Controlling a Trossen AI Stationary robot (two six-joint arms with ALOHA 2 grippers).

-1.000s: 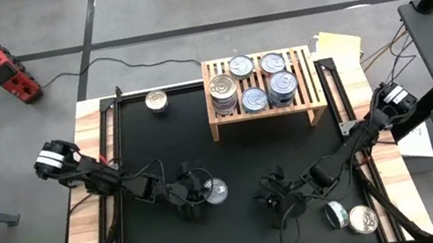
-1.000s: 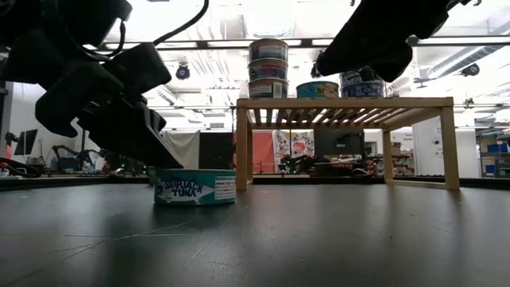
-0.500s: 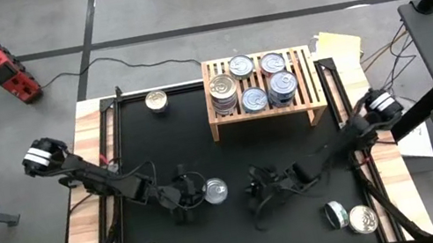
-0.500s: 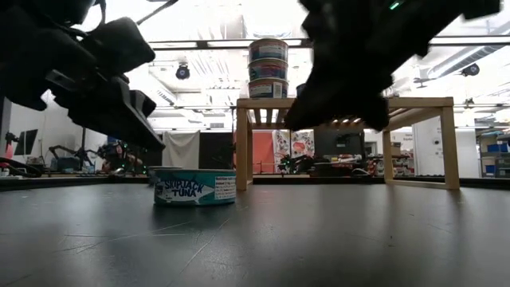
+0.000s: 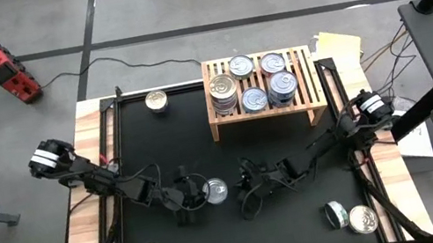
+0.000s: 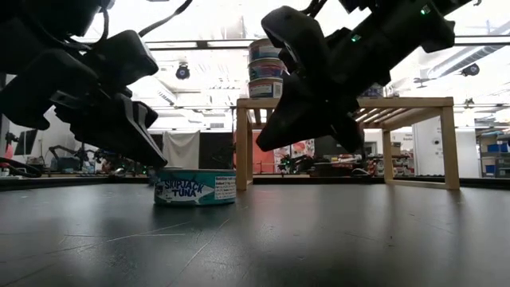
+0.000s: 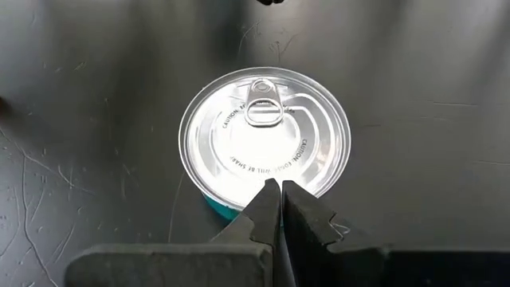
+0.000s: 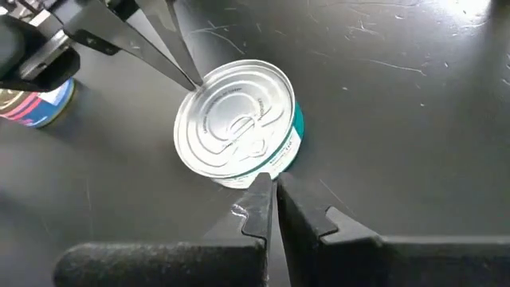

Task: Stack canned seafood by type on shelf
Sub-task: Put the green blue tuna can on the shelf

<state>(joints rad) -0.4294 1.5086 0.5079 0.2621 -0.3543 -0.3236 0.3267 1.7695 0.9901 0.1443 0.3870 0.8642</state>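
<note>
Two dark jointed arms with looping black cables, white-banded bases, tapered jaws.

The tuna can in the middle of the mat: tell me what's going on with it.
Both arms are closing in on the teal-labelled tuna can, which stands upright on the black mat in front of the wooden shelf. The left claw and the right claw are both shut, tips at the can's rim from opposite sides; neither grips it. Several cans are already stacked on the shelf, and others wait loose around the mat.
</note>
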